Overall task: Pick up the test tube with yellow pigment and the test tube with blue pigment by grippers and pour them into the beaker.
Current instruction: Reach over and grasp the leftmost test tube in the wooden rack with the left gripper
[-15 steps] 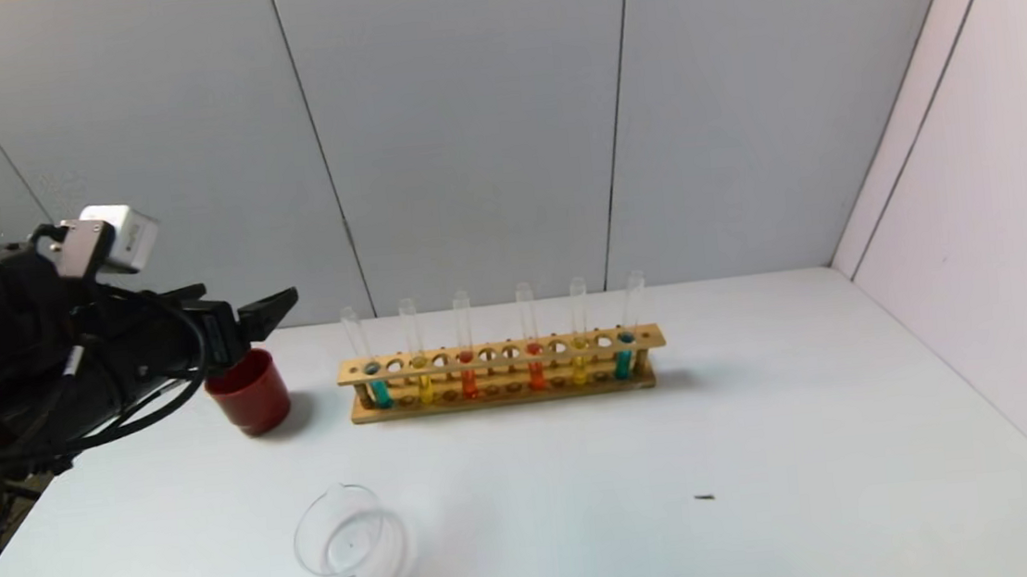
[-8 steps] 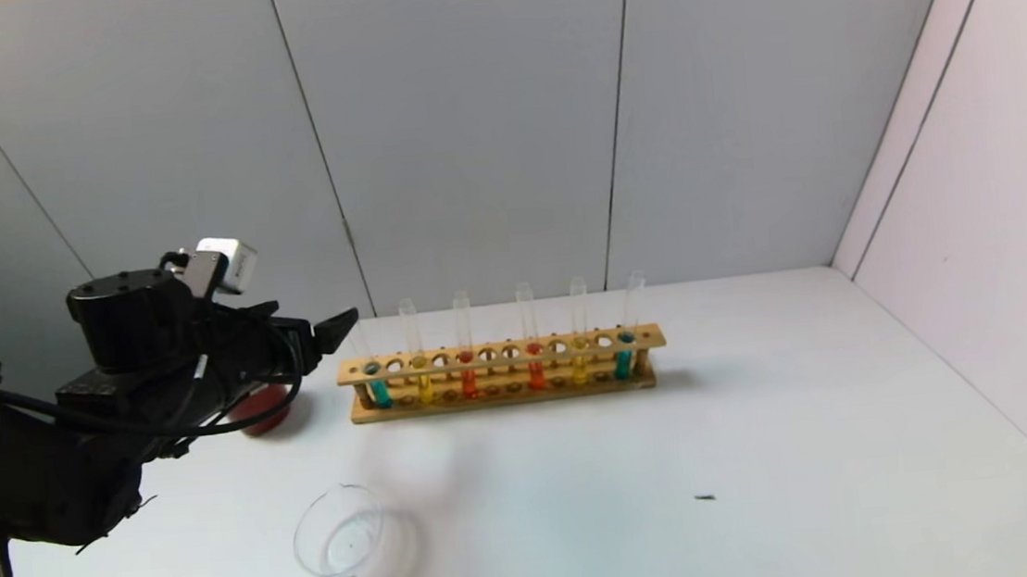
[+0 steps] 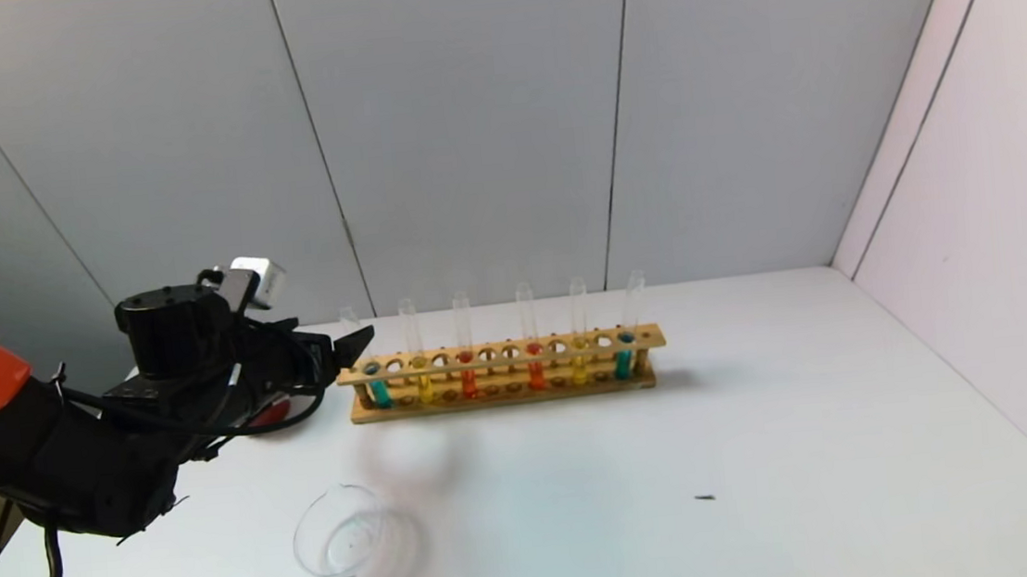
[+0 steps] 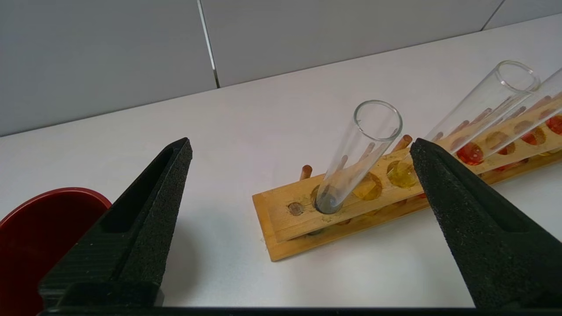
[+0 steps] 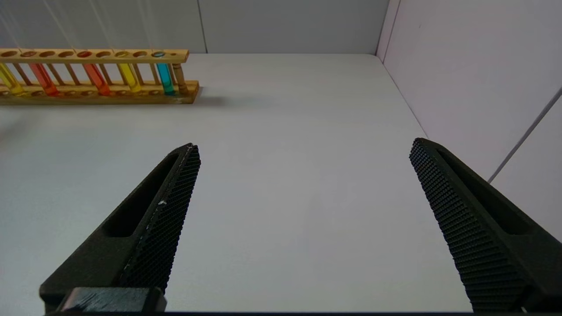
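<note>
A wooden rack (image 3: 501, 353) holds several tubes. Blue tubes stand at its left end (image 3: 380, 393) and right end (image 3: 622, 364). Yellow tubes stand second from left (image 3: 425, 389) and second from right (image 3: 579, 371). My left gripper (image 3: 356, 344) is open and empty, level with the tube tops at the rack's left end. In the left wrist view the gripper (image 4: 300, 145) frames the leftmost tube (image 4: 360, 153), apart from both fingers. The yellow tube (image 4: 478, 112) is beside it. The empty clear beaker (image 3: 350, 543) sits in front. My right gripper (image 5: 303, 147) is open over bare table.
A dark red cup (image 3: 271, 412) stands left of the rack, mostly hidden behind my left gripper, and shows in the left wrist view (image 4: 39, 237). Orange-red tubes (image 3: 469, 383) fill the rack's middle. A small dark speck (image 3: 705, 498) lies on the white table (image 3: 770, 452). Walls close the back and right.
My left arm has swung rightward and forward from beside the red cup to the rack's left end, now covering most of the cup. Tubes and beaker have not moved.
</note>
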